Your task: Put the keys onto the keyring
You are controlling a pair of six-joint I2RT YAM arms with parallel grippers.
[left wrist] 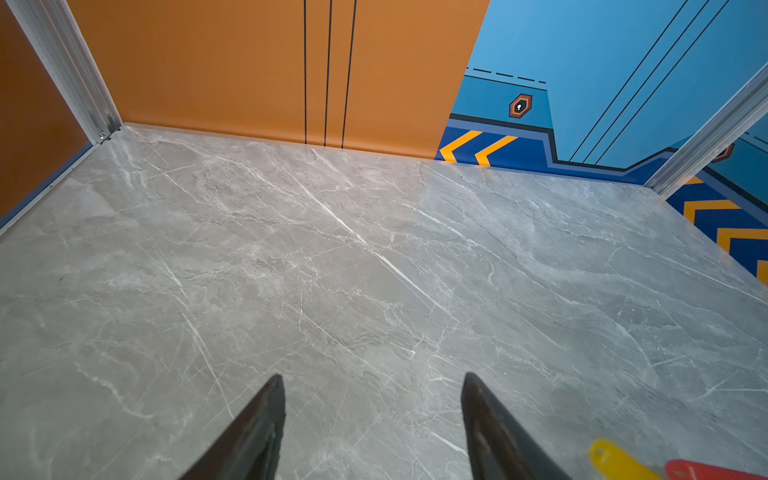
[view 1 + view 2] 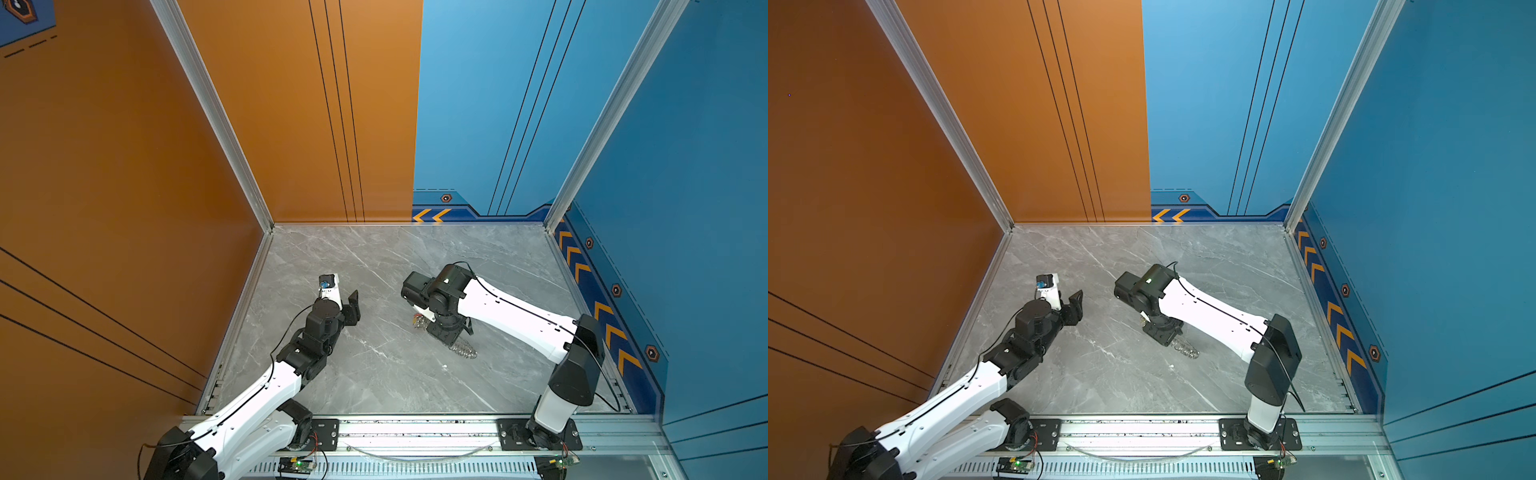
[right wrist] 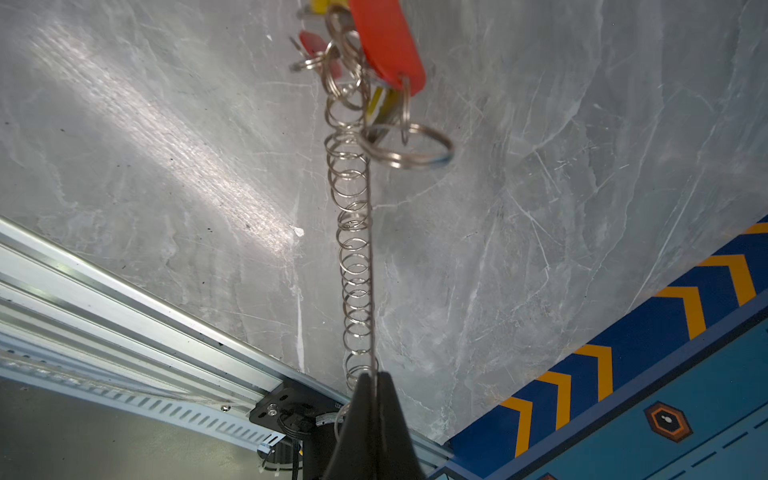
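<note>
**Since only one end is pinched, that whole bunch could get dragged**

Right gripper (image 3: 375,376) is clamped on the chain of small rings (image 3: 355,249) — keys (image 3: 386,41) bunch by the keyring (image 3: 409,145) near the middle of the tabletop (image 2: 374,374). Left gripper (image 1: 372,378) gapes wide, empty, left of middle. Any tug probably drags the tangle — keyring twists out of reach.

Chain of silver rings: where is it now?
In a top view the chain shows right of the table's centre, beside the right arm's wrist; the right wrist view shows it stretched from the shut right gripper to the keys.
</note>
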